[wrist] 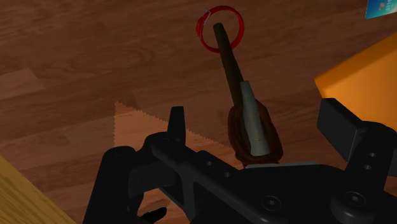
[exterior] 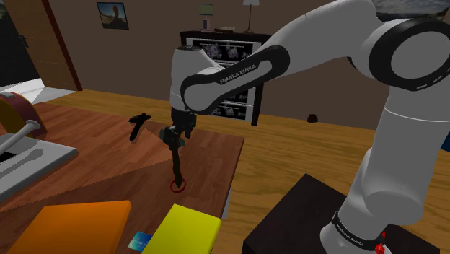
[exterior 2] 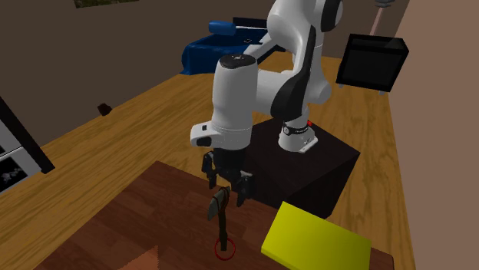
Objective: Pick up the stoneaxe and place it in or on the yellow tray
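While the open gripper (exterior 2: 226, 184) straddles the axe (wrist: 253, 121), upright on the table (exterior: 209, 155) on the far side of the tray (exterior: 186, 227), gripping its head may let the handle swing loose.

Floor (exterior: 303, 155): light wooden boards throughout. Wall (exterior: 159, 43): plain brown, one framed picture (exterior: 113, 15) hung high, a wooden door (exterior: 43, 36) at the shoulder view's left. Furniture: dark wooden table (exterior: 86, 173); dark cabinet (exterior: 216, 43) against the wall, lamp (exterior: 250, 11) on top; blue sofa (exterior 2: 207, 50) far off in the second exterior view.
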{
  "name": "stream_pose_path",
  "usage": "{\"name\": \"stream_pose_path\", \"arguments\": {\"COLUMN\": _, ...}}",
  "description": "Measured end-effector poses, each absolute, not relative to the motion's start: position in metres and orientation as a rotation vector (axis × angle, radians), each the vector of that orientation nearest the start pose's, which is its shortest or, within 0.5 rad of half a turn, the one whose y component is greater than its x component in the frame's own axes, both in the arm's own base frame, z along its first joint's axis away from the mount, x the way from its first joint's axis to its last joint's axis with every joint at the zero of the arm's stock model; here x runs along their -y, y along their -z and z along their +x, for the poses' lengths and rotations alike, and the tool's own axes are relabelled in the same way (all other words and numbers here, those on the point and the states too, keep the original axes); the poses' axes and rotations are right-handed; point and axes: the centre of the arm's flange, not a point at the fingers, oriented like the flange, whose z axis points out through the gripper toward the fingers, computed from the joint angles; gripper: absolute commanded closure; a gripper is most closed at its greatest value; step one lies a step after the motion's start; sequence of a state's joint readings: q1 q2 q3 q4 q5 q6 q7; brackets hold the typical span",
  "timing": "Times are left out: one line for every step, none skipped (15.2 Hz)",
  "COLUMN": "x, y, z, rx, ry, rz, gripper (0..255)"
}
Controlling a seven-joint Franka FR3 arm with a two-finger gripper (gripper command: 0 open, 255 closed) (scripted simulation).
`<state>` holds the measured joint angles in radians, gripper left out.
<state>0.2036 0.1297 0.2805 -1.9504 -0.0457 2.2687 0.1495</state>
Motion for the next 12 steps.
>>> {"name": "stream_pose_path", "arguments": {"x": -0.2760, "y": -0.4340, "z": 0.5378, "rx": 0.542, "ry": 0.285, "rz": -3.022, "gripper": 0}}
{"name": "stream_pose_path", "arguments": {"x": -0.2762, "y": -0.4337, "z": 0.5380, "rx": 0.542, "ry": 0.285, "rz": -3.022, "gripper": 0}}
{"name": "stream_pose_path", "arguments": {"x": -0.2763, "y": -0.4335, "z": 0.5381, "rx": 0.542, "ry": 0.286, "rz": -3.022, "gripper": 0}}
{"name": "stream_pose_path", "arguments": {"x": -0.2763, "y": -0.4334, "z": 0.5381, "rx": 0.542, "ry": 0.286, "rz": -3.022, "gripper": 0}}
{"name": "stream_pose_path", "arguments": {"x": -0.2763, "y": -0.4334, "z": 0.5381, "rx": 0.542, "ry": 0.286, "rz": -3.022, "gripper": 0}}
{"name": "stream_pose_path", "arguments": {"x": -0.2763, "y": -0.4334, "z": 0.5381, "rx": 0.542, "ry": 0.286, "rz": -3.022, "gripper": 255}}
{"name": "stream_pose_path", "arguments": {"x": -0.2763, "y": -0.4334, "z": 0.5381, "rx": 0.542, "ry": 0.286, "rz": -3.022, "gripper": 255}}
{"name": "stream_pose_path", "arguments": {"x": -0.2763, "y": -0.4334, "z": 0.5382, "rx": 0.542, "ry": 0.286, "rz": -3.022, "gripper": 255}}
{"name": "stream_pose_path", "arguments": {"x": -0.2764, "y": -0.4334, "z": 0.5381, "rx": 0.542, "ry": 0.286, "rz": -3.022, "gripper": 255}}
{"name": "stream_pose_path", "arguments": {"x": -0.2764, "y": -0.4335, "z": 0.5381, "rx": 0.542, "ry": 0.286, "rz": -3.022, "gripper": 255}}
{"name": "stream_pose_path", "arguments": {"x": -0.2765, "y": -0.4335, "z": 0.5381, "rx": 0.542, "ry": 0.286, "rz": -3.021, "gripper": 255}}
{"name": "stream_pose_path", "arguments": {"x": -0.2765, "y": -0.4335, "z": 0.5381, "rx": 0.542, "ry": 0.286, "rz": -3.021, "gripper": 255}}
